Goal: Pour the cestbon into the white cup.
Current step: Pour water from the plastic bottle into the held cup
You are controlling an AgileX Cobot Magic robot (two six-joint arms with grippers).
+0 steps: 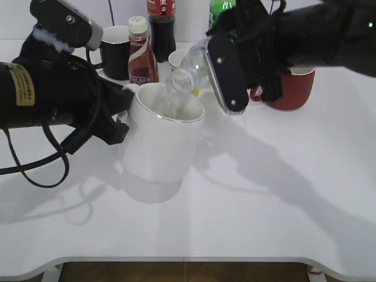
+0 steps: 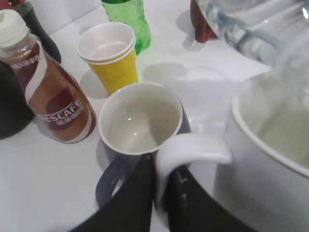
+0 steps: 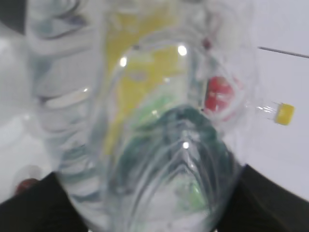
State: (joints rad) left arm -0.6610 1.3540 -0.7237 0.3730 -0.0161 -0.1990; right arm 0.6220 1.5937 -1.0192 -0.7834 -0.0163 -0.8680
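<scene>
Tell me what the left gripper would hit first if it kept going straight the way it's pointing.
Nothing new: the left gripper is already clamped on the handle of the white cup. Straight on lies that cup's wall, though depth is unclear.

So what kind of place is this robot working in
Probably a lab test bench rather than a kitchen: a bare white tabletop against a plain wall, an assortment of drinks like the brown Nescafe bottle and yellow paper cup, and two black robot arms.
</scene>
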